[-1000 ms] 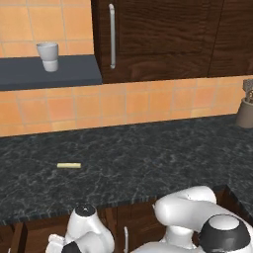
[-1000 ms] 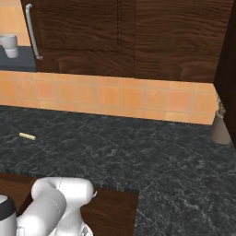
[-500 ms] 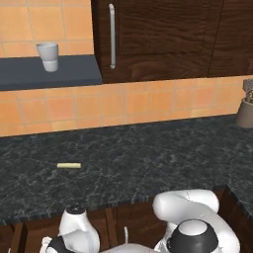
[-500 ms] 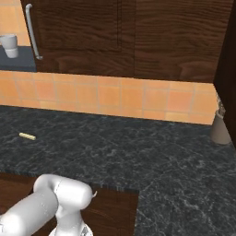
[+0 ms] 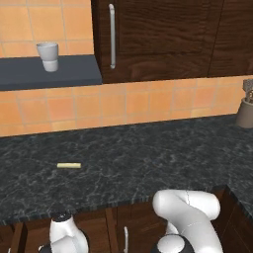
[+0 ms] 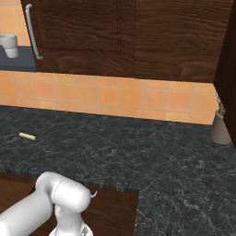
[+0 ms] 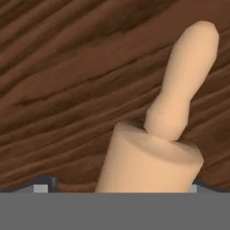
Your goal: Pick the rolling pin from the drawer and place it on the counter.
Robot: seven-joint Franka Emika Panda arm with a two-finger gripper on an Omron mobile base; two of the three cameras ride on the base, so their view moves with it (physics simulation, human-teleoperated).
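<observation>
The slim wooden rolling pin is light tan against the dark brown, streak-grained wood of the drawer. The long stone-look counter is black with grey marbled veins, and a short stick on it is pale yellow

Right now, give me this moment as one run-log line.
phase: reach | rolling pin: in drawer, close under hand | jaws: unclear | counter: yellow stick
</observation>
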